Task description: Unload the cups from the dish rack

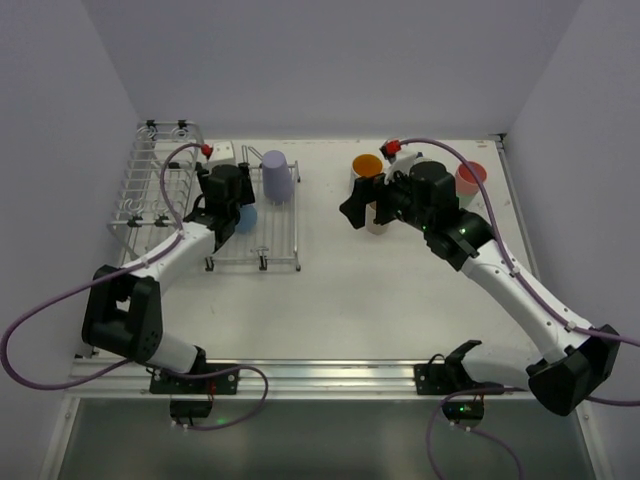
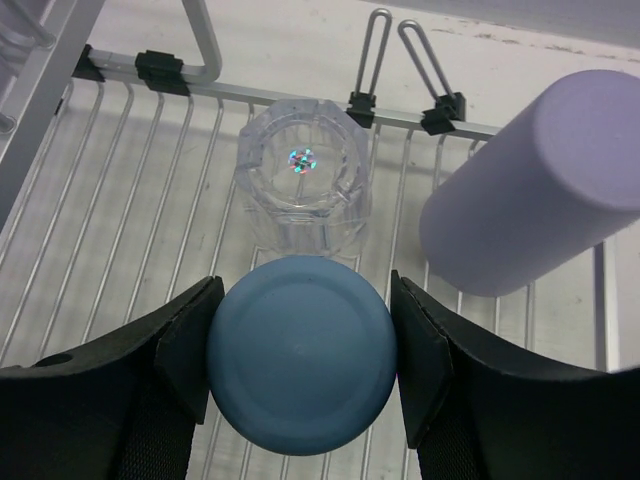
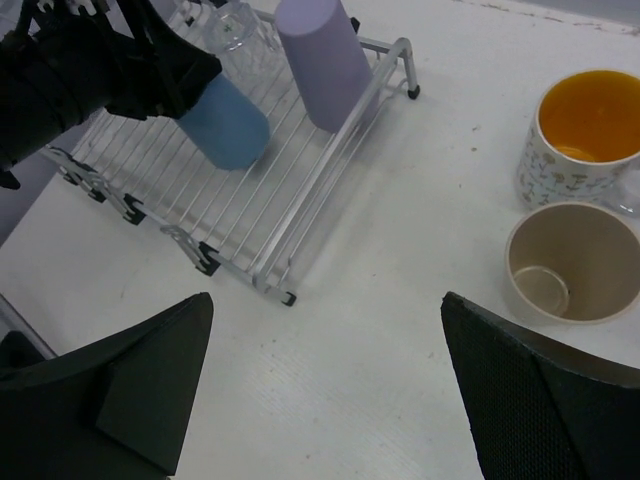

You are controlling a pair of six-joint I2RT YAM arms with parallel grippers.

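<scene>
Pinched at bottom centre of the left wrist view between the closed-in fingers of the left gripper (image 2: 303, 345): the blue tumbler (image 2: 300, 365), base toward the camera, long axis running straight away from the hand onto the dish rack (image 2: 120, 210). Just beyond, a clear glass (image 2: 303, 190); at upper right, a lilac tumbler (image 2: 530, 190). Probably calls for a straight pull back along that axis, with the right gripper (image 3: 325, 330) spread wide, empty and well apart.
</scene>
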